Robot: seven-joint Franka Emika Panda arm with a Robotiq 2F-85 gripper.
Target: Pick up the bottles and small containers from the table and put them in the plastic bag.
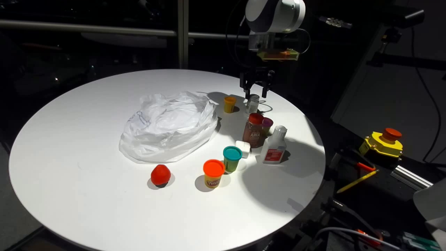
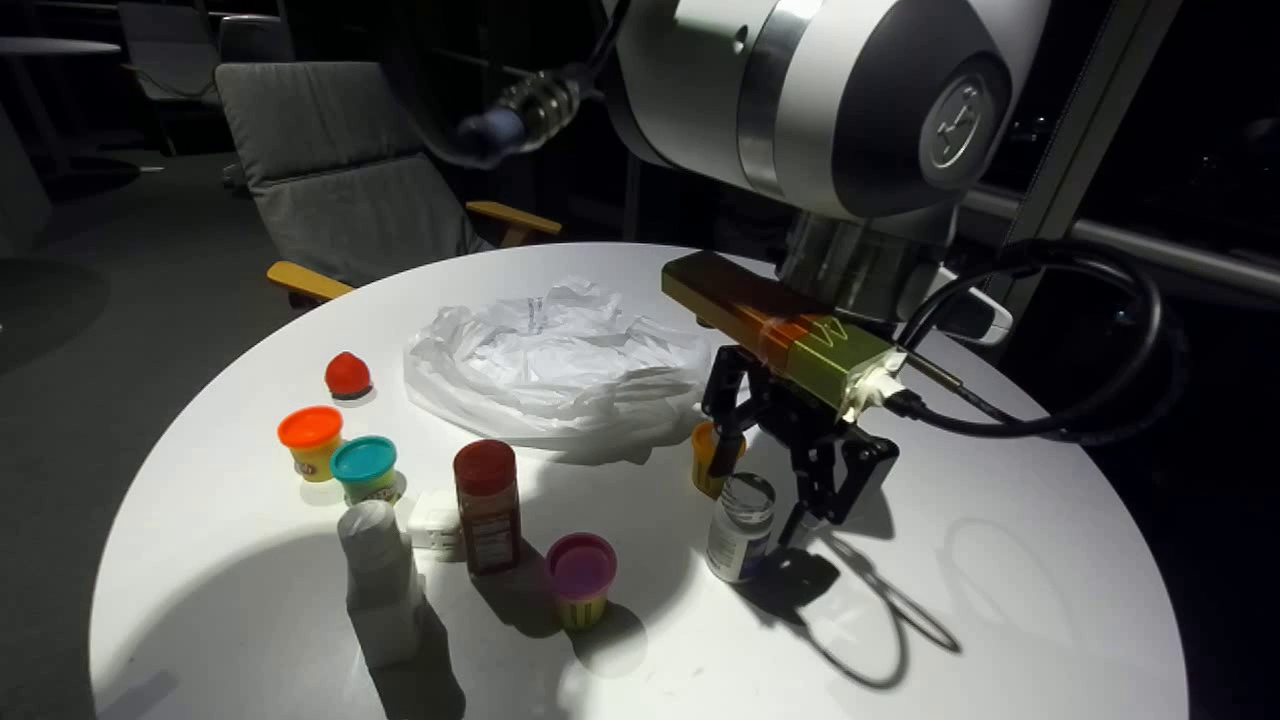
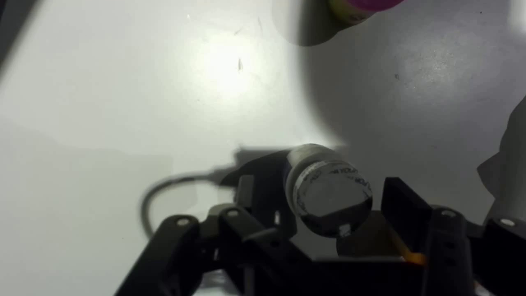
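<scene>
My gripper (image 3: pixel 318 190) is open, one finger on each side of the small foil-topped bottle (image 3: pixel 331 197), with gaps showing on both sides of it. That bottle stands upright on the white table (image 1: pixel 104 209). The whitish, wrinkled plastic bag (image 1: pixel 170 122) lies spread out farther along the tabletop. Near the bottle is a yellow-orange pot (image 2: pixel 708 470). Other containers stand apart: a red-capped bottle (image 1: pixel 253 134), a white bottle (image 1: pixel 274 150), a purple-lidded pot (image 2: pixel 580 585), a teal-lidded pot (image 1: pixel 231 162) and an orange-lidded pot (image 1: pixel 213 177).
A small white box (image 1: pixel 243 149) sits beside the red-capped bottle, and a round red object (image 1: pixel 160 175) is near the bag. A grey chair (image 2: pixel 310 150) stands behind the table. Shadows of the arm and cable fall across the tabletop.
</scene>
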